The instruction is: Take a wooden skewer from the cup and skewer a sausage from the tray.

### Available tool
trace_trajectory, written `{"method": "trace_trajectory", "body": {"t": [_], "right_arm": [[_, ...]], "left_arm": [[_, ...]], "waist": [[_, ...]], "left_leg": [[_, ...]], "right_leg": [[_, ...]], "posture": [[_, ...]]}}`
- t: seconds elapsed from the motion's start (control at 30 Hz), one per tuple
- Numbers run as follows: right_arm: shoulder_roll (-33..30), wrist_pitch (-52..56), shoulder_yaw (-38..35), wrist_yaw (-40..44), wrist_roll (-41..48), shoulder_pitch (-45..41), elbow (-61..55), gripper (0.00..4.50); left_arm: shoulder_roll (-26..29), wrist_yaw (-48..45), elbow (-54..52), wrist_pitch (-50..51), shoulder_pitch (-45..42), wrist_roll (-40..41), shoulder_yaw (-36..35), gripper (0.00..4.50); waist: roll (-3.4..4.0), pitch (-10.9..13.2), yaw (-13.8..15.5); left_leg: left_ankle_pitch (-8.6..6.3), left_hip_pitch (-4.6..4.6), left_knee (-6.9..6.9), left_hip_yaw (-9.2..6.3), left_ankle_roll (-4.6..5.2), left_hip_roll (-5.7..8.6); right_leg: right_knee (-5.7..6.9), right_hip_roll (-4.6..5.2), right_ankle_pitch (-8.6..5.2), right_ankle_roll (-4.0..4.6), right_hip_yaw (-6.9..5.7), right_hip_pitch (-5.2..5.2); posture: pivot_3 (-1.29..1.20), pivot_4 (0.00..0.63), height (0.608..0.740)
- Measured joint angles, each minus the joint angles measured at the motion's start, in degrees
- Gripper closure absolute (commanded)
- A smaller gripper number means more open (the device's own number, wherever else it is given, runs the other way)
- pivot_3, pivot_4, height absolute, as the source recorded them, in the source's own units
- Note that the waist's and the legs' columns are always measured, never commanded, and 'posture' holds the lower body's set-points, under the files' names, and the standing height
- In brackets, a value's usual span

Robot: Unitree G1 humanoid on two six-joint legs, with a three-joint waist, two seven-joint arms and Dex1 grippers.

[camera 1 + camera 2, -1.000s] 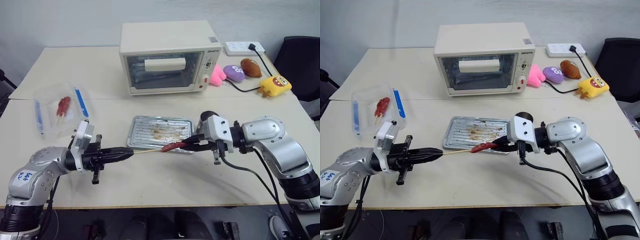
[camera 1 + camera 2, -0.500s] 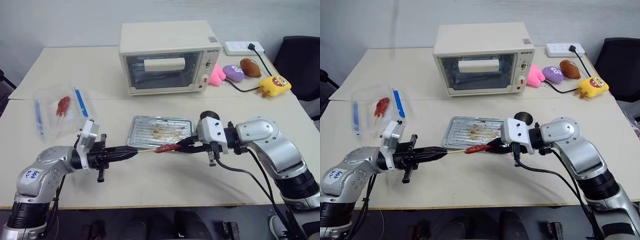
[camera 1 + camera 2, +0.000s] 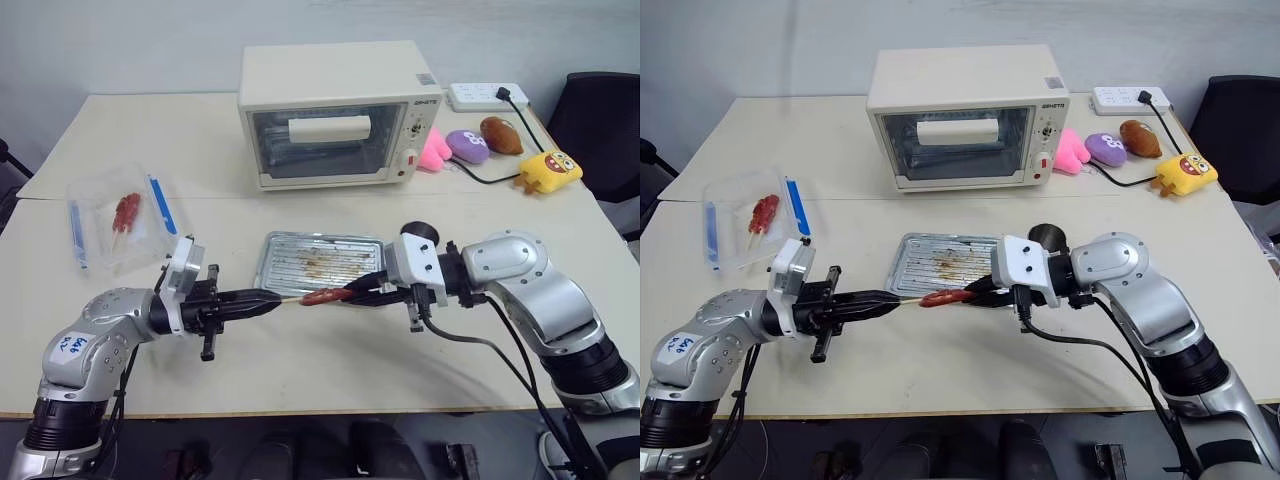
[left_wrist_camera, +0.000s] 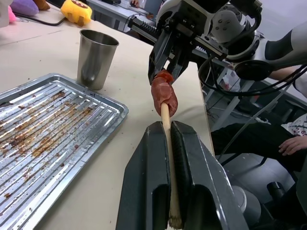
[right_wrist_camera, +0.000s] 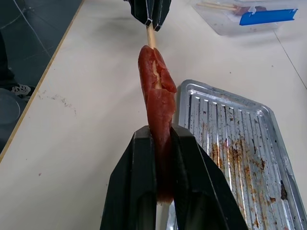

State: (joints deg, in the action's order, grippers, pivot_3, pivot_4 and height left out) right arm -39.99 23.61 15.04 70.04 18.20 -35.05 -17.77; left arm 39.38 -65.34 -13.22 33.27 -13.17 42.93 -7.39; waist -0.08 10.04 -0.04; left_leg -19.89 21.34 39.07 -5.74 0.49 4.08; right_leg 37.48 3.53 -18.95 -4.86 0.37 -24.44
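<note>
Wooden skewer (image 3: 291, 299) pinched in left hand (image 3: 262, 303) runs level straight w/ sausage (image 3: 327, 296) clamped in right hand (image 3: 368, 290), tips facing, just in front of tray (image 3: 272, 247), above desk.

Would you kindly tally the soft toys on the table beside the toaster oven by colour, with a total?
Pink soft toy: 1
Purple soft toy: 1
Brown soft toy: 1
Yellow soft toy: 1
Total: 4
</note>
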Motion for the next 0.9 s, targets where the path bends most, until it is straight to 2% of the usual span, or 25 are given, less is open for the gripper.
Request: {"method": "trace_trajectory", "body": {"t": [0.1, 0.17, 0.23, 0.4, 0.57, 0.63, 0.73, 0.9], "right_arm": [[0.0, 0.1, 0.1, 0.0, -0.2, -0.1, 0.0, 4.29], [0.0, 1.8, 0.2, -0.1, -0.1, -0.4, 0.0, 3.69], [0.1, 3.7, 0.2, -0.2, 0.9, -0.5, -0.2, 3.28], [-0.3, 2.8, -0.7, -0.2, 1.5, 0.4, -1.2, 1.94], [-2.6, -1.1, -7.4, 0.6, 3.9, 5.4, -2.3, 0.61], [-2.6, -1.1, -11.9, 0.6, 8.0, 7.2, -3.2, 0.11], [-1.8, 0.7, -19.7, 0.3, 17.8, 11.5, -6.3, 0.05], [1.8, 3.7, -28.3, -8.2, 26.0, 24.0, -10.5, 0.05]], "left_arm": [[0.0, 0.1, 0.0, 0.0, -0.1, -0.1, 0.1, 4.5], [-0.2, 0.2, 0.0, 0.0, -0.1, -0.2, 0.3, 4.5], [-0.6, 0.3, 0.0, 0.0, -0.3, -0.3, 0.8, 4.5], [-0.7, 0.2, 0.0, -0.3, -0.2, -0.2, 0.5, 4.5], [-0.5, 1.2, 0.0, -1.3, 3.5, 1.8, -7.0, 4.5], [-0.7, 2.7, -0.6, -1.3, 5.1, 3.4, -10.1, 4.5], [-3.0, 6.9, -1.8, -1.4, 7.4, 5.6, -15.4, 4.5], [-13.2, 22.2, 0.8, -8.3, 7.1, 5.8, -24.5, 4.5]], "waist": [[0.0, 0.0, 0.0], [0.0, 0.0, 0.0], [0.0, 0.0, 0.0], [0.0, 0.0, 0.0], [0.0, 0.0, 0.0], [0.0, 0.0, 0.0], [0.0, 0.0, 0.2], [-0.11, -0.1, 1.4]], "left_leg": [[0.0, 0.0, 0.0, 0.0, 0.0, 0.0], [0.0, 0.0, 0.0, 0.0, 0.0, 0.0], [0.0, 0.0, 0.0, 0.0, 0.0, 0.0], [0.0, 0.0, 0.0, 0.0, 0.0, 0.0], [0.0, 0.0, 0.0, 0.0, 0.0, -0.01], [0.0, 0.0, 0.0, 0.0, 0.0, -0.02], [-0.01, -0.02, 0.0, -0.01, 0.01, -0.03], [0.0, -0.08, 0.12, 0.01, 0.01, 0.0]], "right_leg": [[0.0, 0.0, 0.0, 0.0, 0.0, 0.0], [0.01, 0.0, 0.0, 0.0, 0.0, 0.0], [0.01, 0.0, 0.0, 0.0, 0.0, 0.0], [0.0, 0.0, 0.0, 0.0, 0.0, 0.0], [0.0, 0.0, 0.0, 0.0, 0.0, 0.0], [0.0, -0.01, 0.0, 0.0, -0.01, 0.0], [-0.01, 0.0, 0.0, 0.0, 0.0, 0.05], [0.01, 0.0, 0.02, -0.04, 0.0, 0.15]], "posture": [[0.0, 0.15, 0.74], [0.0, 0.15, 0.74], [0.0, 0.15, 0.74], [0.0, 0.15, 0.74], [0.0, 0.15, 0.74], [0.0, 0.15, 0.74], [0.0, 0.15, 0.74], [0.0, 0.15, 0.74]]}}
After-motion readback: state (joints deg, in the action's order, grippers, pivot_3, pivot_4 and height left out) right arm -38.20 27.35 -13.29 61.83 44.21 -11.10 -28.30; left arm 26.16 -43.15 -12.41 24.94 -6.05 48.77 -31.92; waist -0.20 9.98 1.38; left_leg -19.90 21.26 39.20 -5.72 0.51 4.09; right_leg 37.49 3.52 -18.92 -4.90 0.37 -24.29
